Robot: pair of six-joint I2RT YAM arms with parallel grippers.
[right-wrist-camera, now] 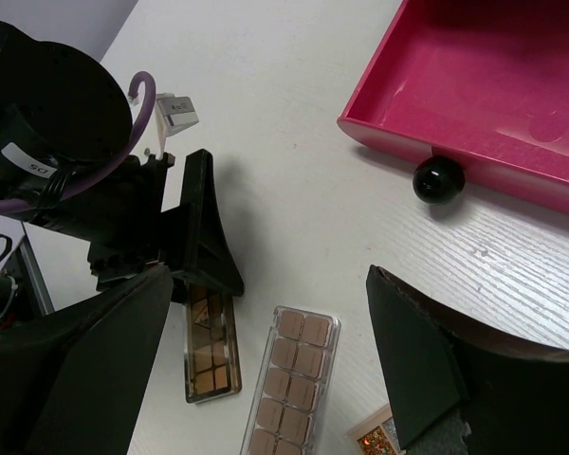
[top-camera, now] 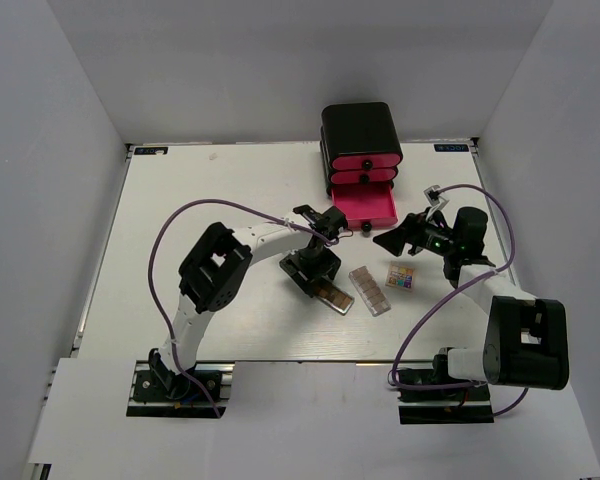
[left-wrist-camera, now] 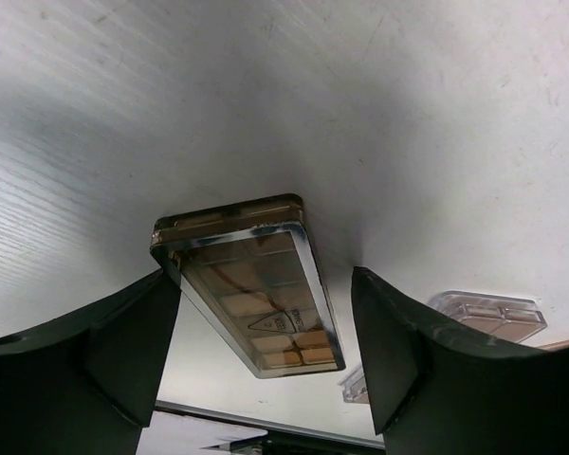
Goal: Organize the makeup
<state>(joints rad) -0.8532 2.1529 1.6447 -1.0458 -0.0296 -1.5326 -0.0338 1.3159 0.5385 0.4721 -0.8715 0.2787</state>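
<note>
The brown rectangular palette lies flat on the table. My left gripper hovers over its far end, open, with one finger on each side of the palette and a gap only to the right finger. The clear pinkish palette lies just to its right, and the small square multicolour palette lies right of that. My right gripper is open and empty, held above the table between the open drawer and these palettes. The puff, sponges and lavender stick are out of view.
The black box with pink drawers stands at the back. Its bottom drawer is pulled open toward me; the part that shows in the right wrist view is empty, and its black knob faces the palettes.
</note>
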